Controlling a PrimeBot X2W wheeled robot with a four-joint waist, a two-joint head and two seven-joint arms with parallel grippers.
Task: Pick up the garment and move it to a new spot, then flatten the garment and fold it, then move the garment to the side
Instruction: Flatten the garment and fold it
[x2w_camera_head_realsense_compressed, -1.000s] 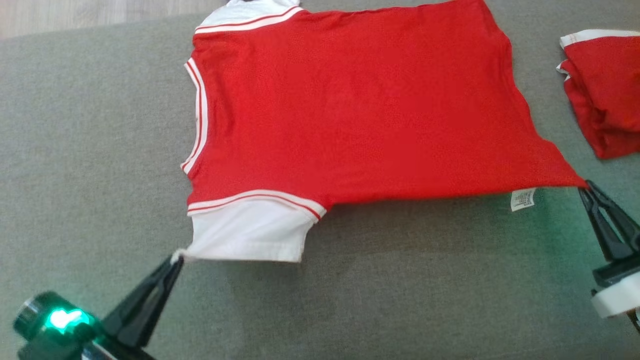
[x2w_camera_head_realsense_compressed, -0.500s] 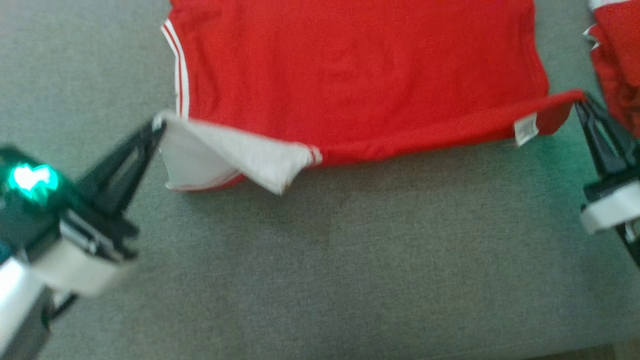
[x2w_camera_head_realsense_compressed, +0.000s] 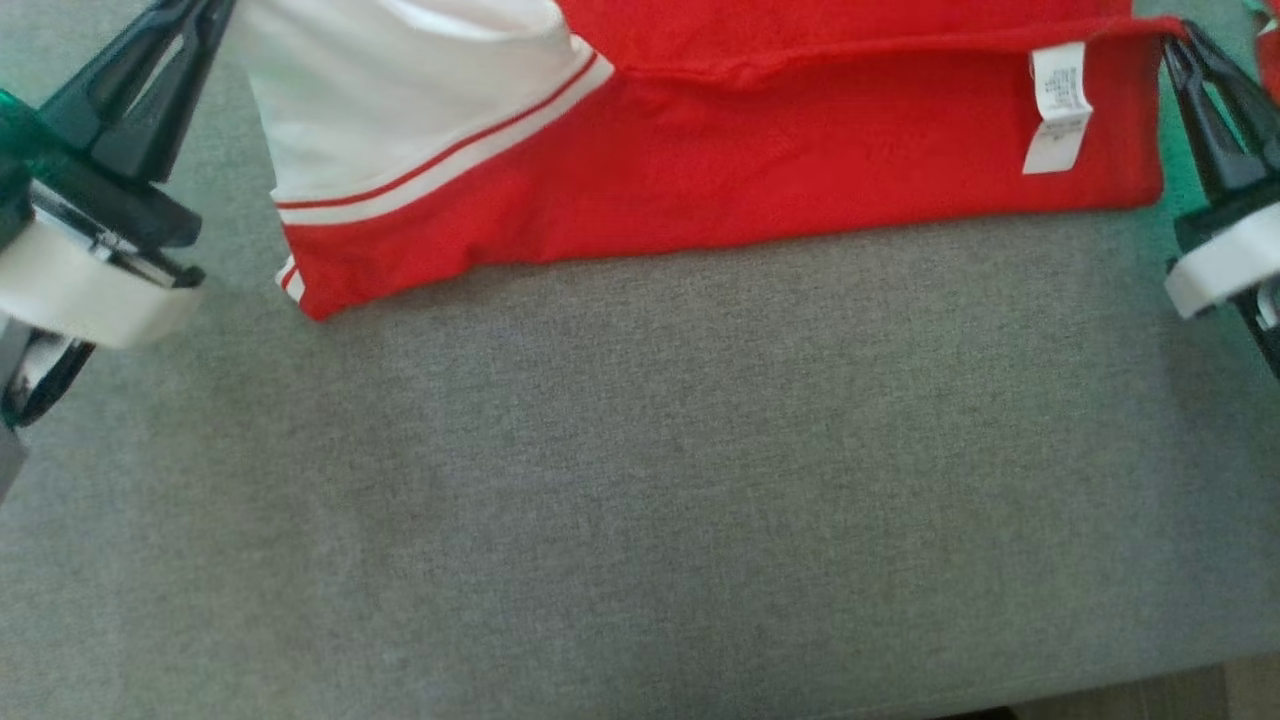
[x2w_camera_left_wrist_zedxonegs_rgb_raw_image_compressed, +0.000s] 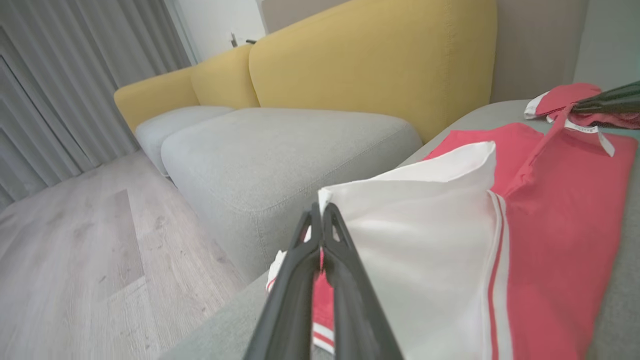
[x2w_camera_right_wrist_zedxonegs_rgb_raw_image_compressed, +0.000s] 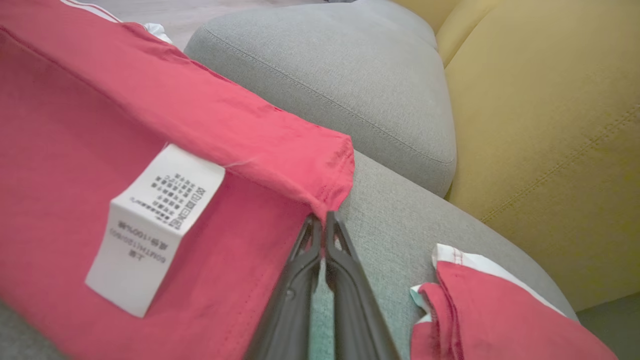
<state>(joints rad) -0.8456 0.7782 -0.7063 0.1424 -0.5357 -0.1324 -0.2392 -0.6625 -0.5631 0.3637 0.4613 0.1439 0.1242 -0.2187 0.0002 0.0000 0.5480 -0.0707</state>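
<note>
Carried across since half a second ago, the near edge of the garment (x2w_camera_head_realsense_compressed: 800, 150) now doubles back over its own red body, where before it trailed low toward me. The head camera has tipped too, so everything sits higher in that view. My left claw (x2w_camera_head_realsense_compressed: 195, 15) is clenched on the corner of the white sleeve (x2w_camera_head_realsense_compressed: 400, 90), fingers pressed together with cloth pinched at their tips. My right claw (x2w_camera_head_realsense_compressed: 1172, 35) is clamped the same way on the red hem corner.

The garment lies on the grey sofa cushion (x2w_camera_head_realsense_compressed: 640, 450), its long axis running left to right across the head view: sleeve end toward my left, hem end toward my right. The raised edge stretches between my two claws, and the lower layer rests flat on the cushion.

A white care label (x2w_camera_head_realsense_compressed: 1055, 100) hangs from the raised hem just beside my right claw, dangling against the red layer below. It carries rows of small dark print, upside down in my right wrist view and too fine for me to read. Near my right claw, apart from the garment, a folded red-and-white bundle (x2w_camera_right_wrist_zedxonegs_rgb_raw_image_compressed: 475, 310) sits on the same cushion, with a yellow backrest (x2w_camera_right_wrist_zedxonegs_rgb_raw_image_compressed: 550, 125) behind.
</note>
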